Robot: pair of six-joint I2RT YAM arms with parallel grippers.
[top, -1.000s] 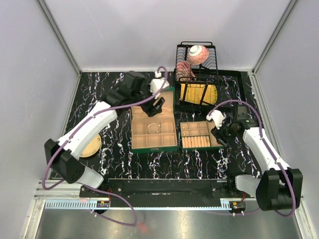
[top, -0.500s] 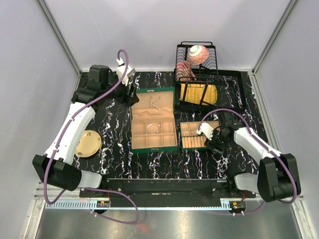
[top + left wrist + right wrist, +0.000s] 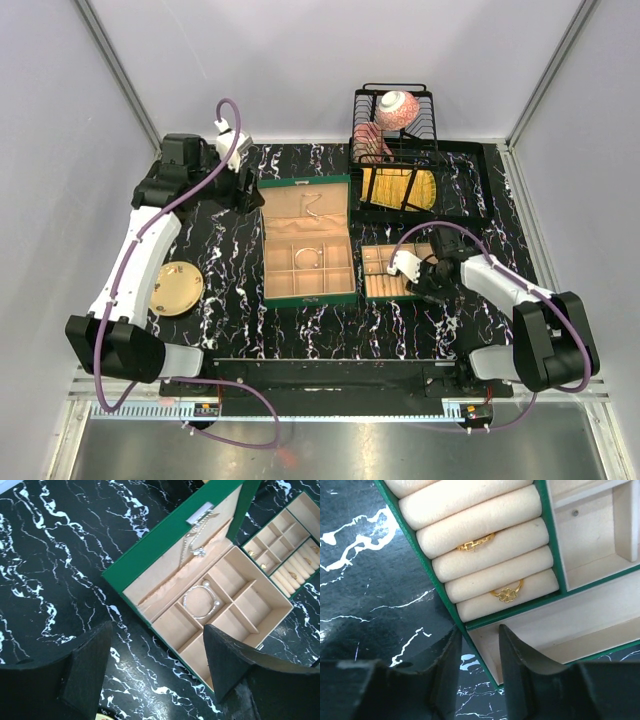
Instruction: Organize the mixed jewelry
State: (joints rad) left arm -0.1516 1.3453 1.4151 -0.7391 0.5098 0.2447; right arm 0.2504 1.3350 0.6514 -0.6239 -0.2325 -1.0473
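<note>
Near the right side of the table [image 3: 240, 300], the right gripper [image 3: 479, 632] hangs low over a near corner of the small box [image 3: 551, 540]. Its fingers stand a narrow gap apart with the green wall running between them, and it holds nothing. Bare table lies outside that wall. In the padded rolls just beyond sit a linked ring [image 3: 476, 542] and a clover ring [image 3: 507, 593], with a tiny stud [image 3: 575, 513] in a compartment beside them. A narrow strip of table parts this box from the big box [image 3: 160, 545]. Its middle compartment holds a thin hoop [image 3: 200, 600], and a chain [image 3: 197, 540] hangs on the raised lid. The plate [image 3: 177, 288] lies alone near the left edge. Farther off, the left gripper [image 3: 157, 627] hovers wide open and empty over bare table left of the big box, close to the far-left corner walls. The rack [image 3: 395, 88] stands just beyond the small box.
</note>
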